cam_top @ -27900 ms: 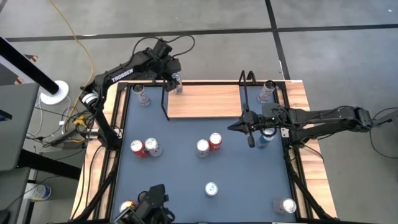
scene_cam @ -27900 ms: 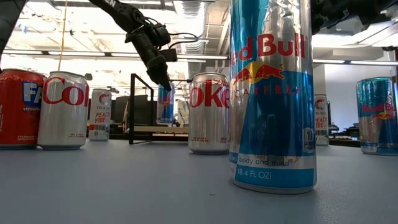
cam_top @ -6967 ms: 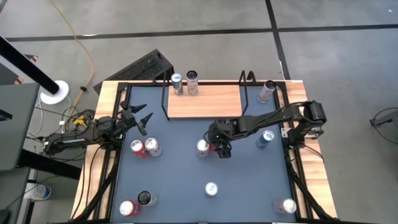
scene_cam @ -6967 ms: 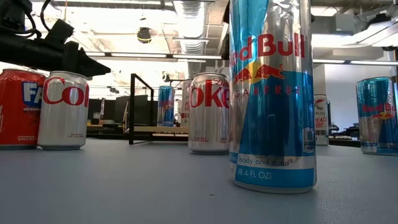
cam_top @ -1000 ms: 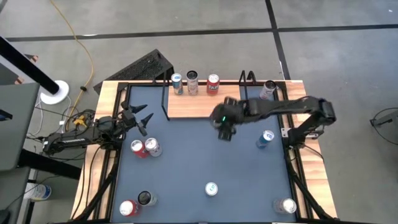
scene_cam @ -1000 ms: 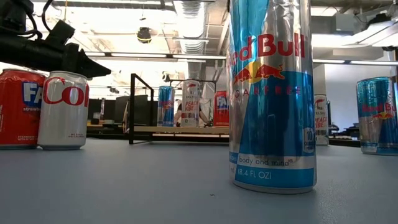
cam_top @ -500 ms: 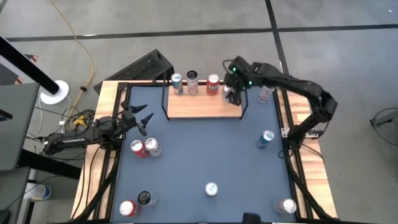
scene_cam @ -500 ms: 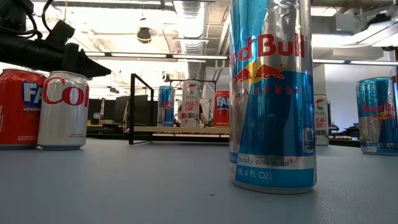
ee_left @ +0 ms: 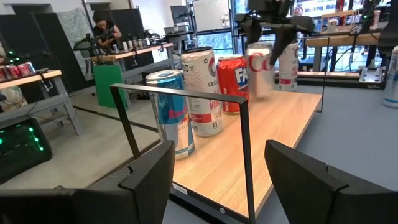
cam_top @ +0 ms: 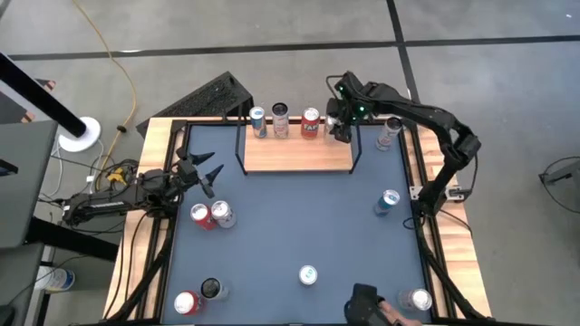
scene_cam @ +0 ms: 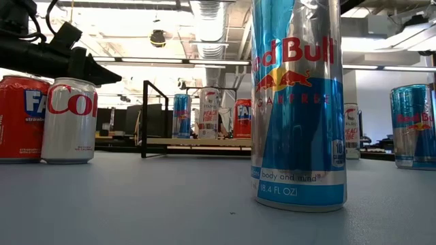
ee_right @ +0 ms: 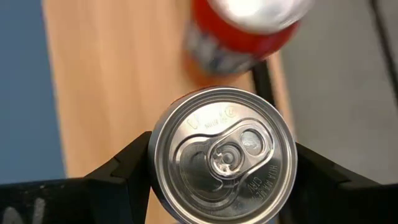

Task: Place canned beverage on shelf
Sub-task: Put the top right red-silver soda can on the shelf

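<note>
Coke can (ee_right: 222, 152), clamped in the right gripper (cam_top: 340, 122), hangs over the shelf (cam_top: 299, 152) beside the red can (cam_top: 311, 122); next comes lowering and release.

the shelf (cam_top: 294, 149) is crowded along its far edge: a blue can (cam_top: 258, 121), a white can (cam_top: 280, 119) and a red can (cam_top: 311, 122) stand in a tight row, and the right gripper (cam_top: 339, 125) clamps a silver can (ee_right: 222, 153) just beside the red one, filling the slot by the right wire frame (cam_top: 356, 136). the near strip of the board is bare wood. the left wire frame (ee_left: 186, 134) fences that end (only a gap above it). on the blue tabletop (cam_top: 272, 244), a red and silver pair (cam_top: 211, 215) sits near the idle left gripper (cam_top: 205, 168); the middle stretch lies open, with single cans well apart (cam_top: 308, 274).
</note>
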